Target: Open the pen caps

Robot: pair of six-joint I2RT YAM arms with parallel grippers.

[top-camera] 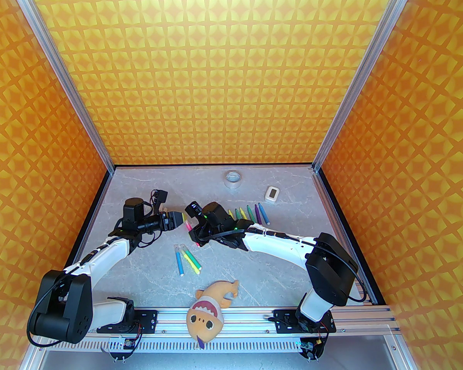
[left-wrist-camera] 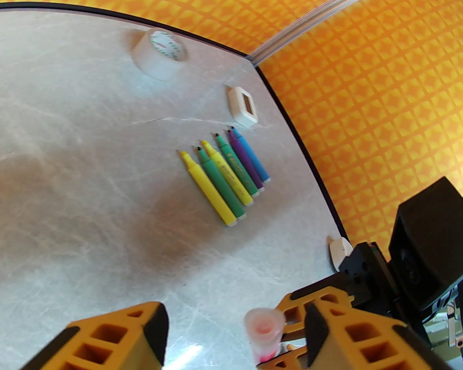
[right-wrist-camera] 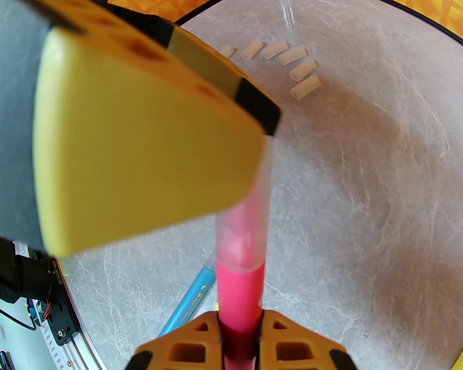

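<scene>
My right gripper (right-wrist-camera: 239,332) is shut on a pink marker (right-wrist-camera: 240,287), held above the table with its translucent pen cap (right-wrist-camera: 244,214) pointing away. My left gripper (left-wrist-camera: 235,328) is open around that pen cap (left-wrist-camera: 264,324); the cap sits close to the right finger (left-wrist-camera: 351,333) and apart from the left finger (left-wrist-camera: 119,337). From above, both grippers (top-camera: 180,220) (top-camera: 193,235) meet at the pink marker (top-camera: 187,226). Several loose pen caps (right-wrist-camera: 293,68) lie in a row on the table. Several uncapped markers (left-wrist-camera: 225,175) lie side by side.
Three capped markers (top-camera: 187,259) lie on the table in front of the grippers. A tape roll (top-camera: 232,178) and a small white device (top-camera: 272,194) sit near the back wall. A plush toy (top-camera: 210,308) rests on the front rail.
</scene>
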